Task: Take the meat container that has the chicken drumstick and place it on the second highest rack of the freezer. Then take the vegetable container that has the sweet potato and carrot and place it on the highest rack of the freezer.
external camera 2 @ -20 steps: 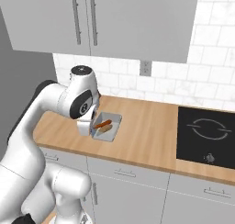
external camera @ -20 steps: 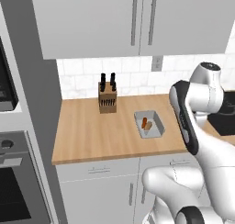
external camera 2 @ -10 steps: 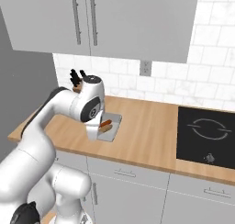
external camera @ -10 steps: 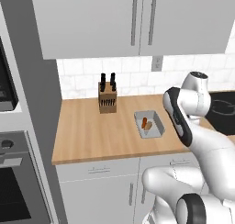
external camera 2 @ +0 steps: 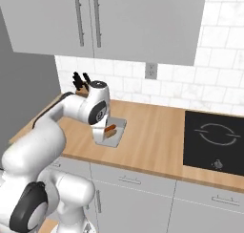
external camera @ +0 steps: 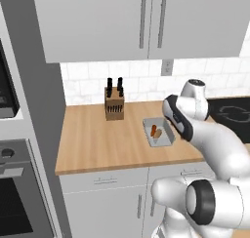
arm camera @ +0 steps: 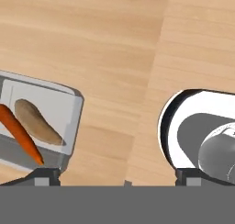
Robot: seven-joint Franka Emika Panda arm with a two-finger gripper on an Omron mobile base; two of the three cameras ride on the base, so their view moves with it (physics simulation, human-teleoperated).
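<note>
The vegetable container (external camera: 159, 132) is a shallow grey tray on the wooden counter, also seen as the vegetable container (external camera 2: 113, 131). In it lie the bright orange carrot (arm camera: 20, 135) and the tan sweet potato (arm camera: 38, 122), side by side. My gripper (arm camera: 116, 178) hangs above the counter, open wide with nothing between its fingers. It is centred over bare wood just beside the tray's edge (arm camera: 75, 122), with one fingertip (arm camera: 44, 175) by the tray's corner. The meat container, the chicken drumstick and the freezer are out of view.
A wooden knife block (external camera: 114, 105) stands at the back of the counter (external camera: 97, 139), left of the tray. A black cooktop (external camera 2: 214, 141) lies to the right. White wall cupboards (external camera: 146, 22) hang overhead; an oven column (external camera: 14, 183) borders the counter's left end.
My arm has swung left and down towards the tray. The gripper has stayed open. The tray and its vegetables have not moved.
</note>
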